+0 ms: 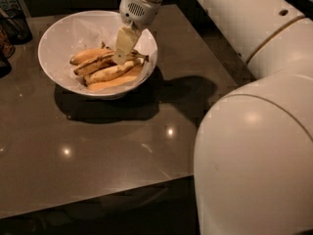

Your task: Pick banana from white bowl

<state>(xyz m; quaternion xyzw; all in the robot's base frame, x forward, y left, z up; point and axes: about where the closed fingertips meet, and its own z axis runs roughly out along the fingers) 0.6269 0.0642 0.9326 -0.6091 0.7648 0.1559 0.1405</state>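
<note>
The white bowl (pixel 58 38) stands at the back left of the dark table. Several bananas lie in it. The banana (pixel 96 64), long with dark brown streaks and a dark stem at its right end, lies among them, between a smoother yellow-orange one above and a lighter one below. My gripper (pixel 120 58) hangs from the white wrist and points down into the right side of the bowl. Its tip is at the right part of the streaked banana, and I cannot see whether it touches.
The brown glossy table (pixel 107 146) has its front edge near the bottom of the view. Dark objects (pixel 12 21) stand at the far left edge beside the bowl. My large white arm (pixel 254 131) fills the right side.
</note>
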